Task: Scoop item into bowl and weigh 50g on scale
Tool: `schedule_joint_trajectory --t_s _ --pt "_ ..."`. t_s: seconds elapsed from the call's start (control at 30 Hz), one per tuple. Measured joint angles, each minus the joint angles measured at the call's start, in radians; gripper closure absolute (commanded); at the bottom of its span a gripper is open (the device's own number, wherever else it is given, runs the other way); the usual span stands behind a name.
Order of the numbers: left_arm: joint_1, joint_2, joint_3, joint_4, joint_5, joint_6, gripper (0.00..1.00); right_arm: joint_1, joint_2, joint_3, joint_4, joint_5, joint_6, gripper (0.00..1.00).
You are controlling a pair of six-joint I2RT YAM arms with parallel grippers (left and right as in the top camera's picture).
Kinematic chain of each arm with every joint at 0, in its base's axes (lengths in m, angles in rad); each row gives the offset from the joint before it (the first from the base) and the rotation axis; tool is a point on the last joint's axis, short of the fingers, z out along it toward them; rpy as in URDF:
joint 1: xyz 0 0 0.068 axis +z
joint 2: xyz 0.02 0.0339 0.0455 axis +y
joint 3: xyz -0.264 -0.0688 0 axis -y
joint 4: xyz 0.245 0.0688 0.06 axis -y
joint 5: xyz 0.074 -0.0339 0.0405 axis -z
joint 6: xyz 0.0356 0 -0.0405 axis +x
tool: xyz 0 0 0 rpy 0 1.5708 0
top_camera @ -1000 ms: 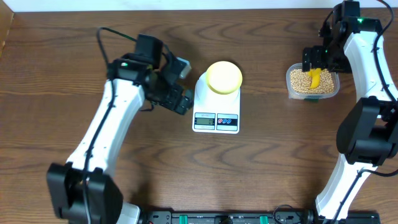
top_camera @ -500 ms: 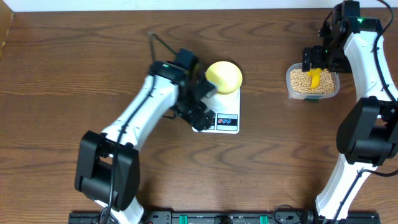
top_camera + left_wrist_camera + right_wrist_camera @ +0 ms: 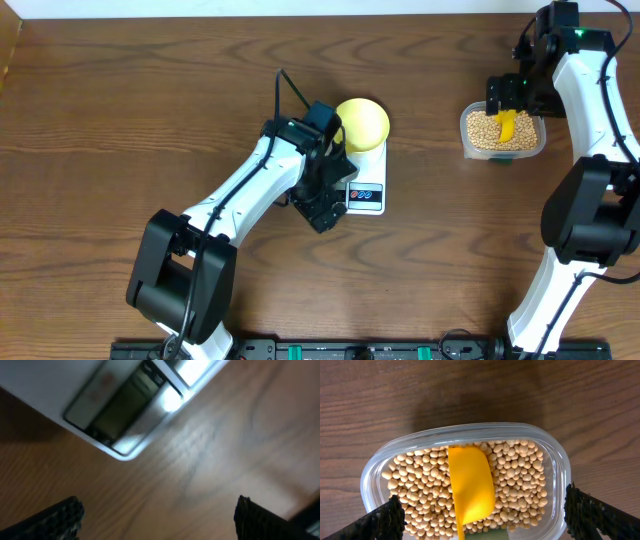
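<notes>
Overhead view: a dark brown wood-grain table [image 3: 120,120] fills the frame, with a strip of white wall [image 3: 250,8] along the top edge and a black rail [image 3: 350,351] along the bottom. The scale [image 3: 368,190] sits at centre with the bowl [image 3: 361,122] on its platform. The left gripper [image 3: 322,205] hangs over the scale's display corner, fingers spread wide. At upper right the right gripper [image 3: 507,100], also spread wide, hovers above a clear tub [image 3: 485,427] of beans [image 3: 520,480], where a yellow scoop [image 3: 470,485] lies.

The brown wood-grain table [image 3: 120,130] carries the white scale [image 3: 368,168] near its middle. Well to the right of the scale, a clear plastic tub [image 3: 464,136] of beans [image 3: 482,132] sits on the table.
</notes>
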Motion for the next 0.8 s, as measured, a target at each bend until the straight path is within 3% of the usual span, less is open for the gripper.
schedule_joint_trajectory --t_s 0.2,0.3,0.8 --pt "0.0 0.0 -0.06 0.009 0.034 0.262 0.02 0.0 0.0 0.0 0.0 0.0 0.0 0.01" --pt "0.0 0.0 -0.109 0.058 0.043 0.317 0.02 0.0 0.0 0.0 0.0 0.0 0.0 0.01" --pt "0.0 0.0 -0.126 0.21 0.015 0.37 0.02 0.0 0.0 0.0 0.0 0.0 0.0 0.01"
